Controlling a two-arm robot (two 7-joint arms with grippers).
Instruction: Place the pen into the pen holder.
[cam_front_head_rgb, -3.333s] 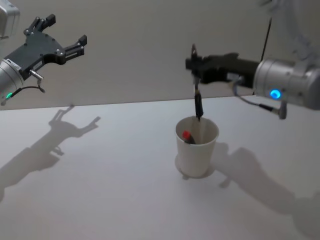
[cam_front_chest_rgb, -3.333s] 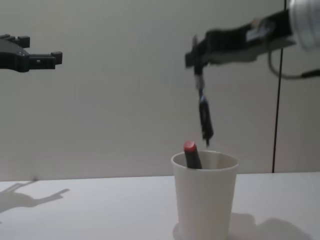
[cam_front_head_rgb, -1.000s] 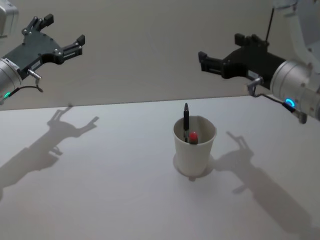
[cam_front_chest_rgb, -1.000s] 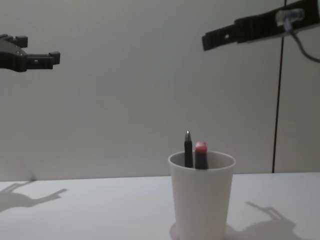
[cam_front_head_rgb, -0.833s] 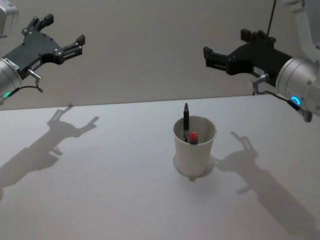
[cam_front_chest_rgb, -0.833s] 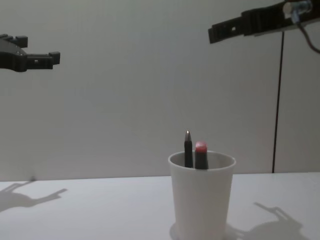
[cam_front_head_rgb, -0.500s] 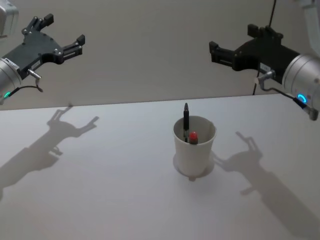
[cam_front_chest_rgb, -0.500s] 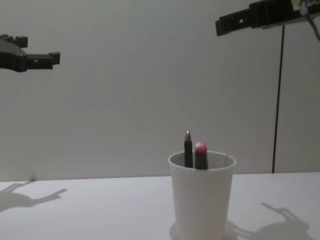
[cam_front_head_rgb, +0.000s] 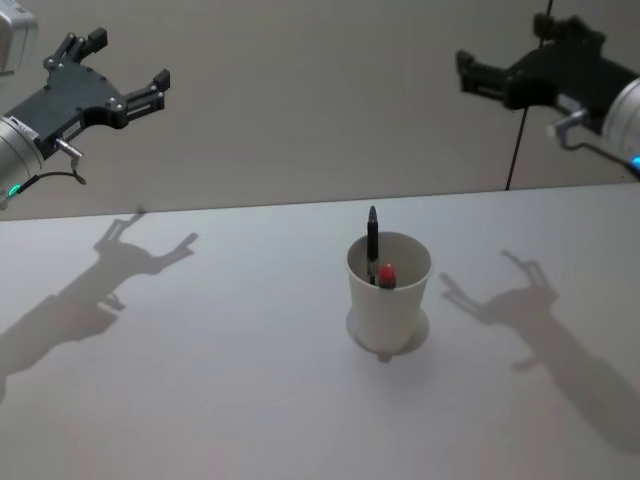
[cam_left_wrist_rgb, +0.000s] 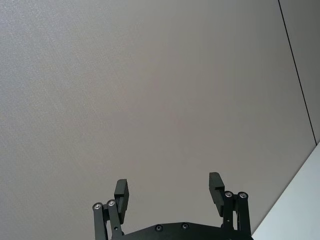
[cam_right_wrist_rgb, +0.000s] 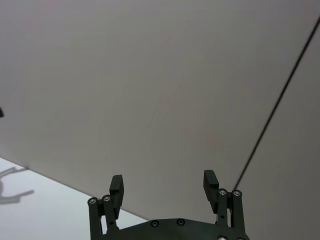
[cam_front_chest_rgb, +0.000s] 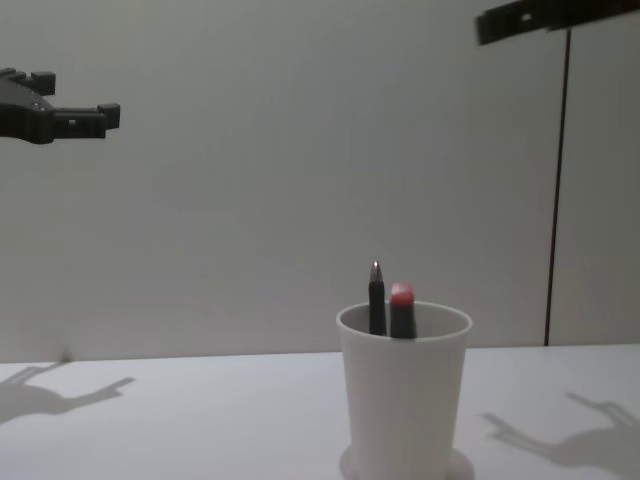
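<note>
Right end effector (cam_front_head_rgb: 480, 75), released and empty, hanging high above the surface (cam_front_head_rgb: 200, 400) with the pen already in the cup.
The pen (cam_front_head_rgb: 372, 235) is standing nearly upright in the white paper cup (cam_front_head_rgb: 388, 305) near the middle of the surface, its tip poking above the rim beside a red-capped marker (cam_front_head_rgb: 386, 272). The left end effector (cam_front_head_rgb: 128, 72) is hanging high at the left, fingers spread, well apart from the cup. The placement is looking complete; nothing appears left but parking the arms.
</note>
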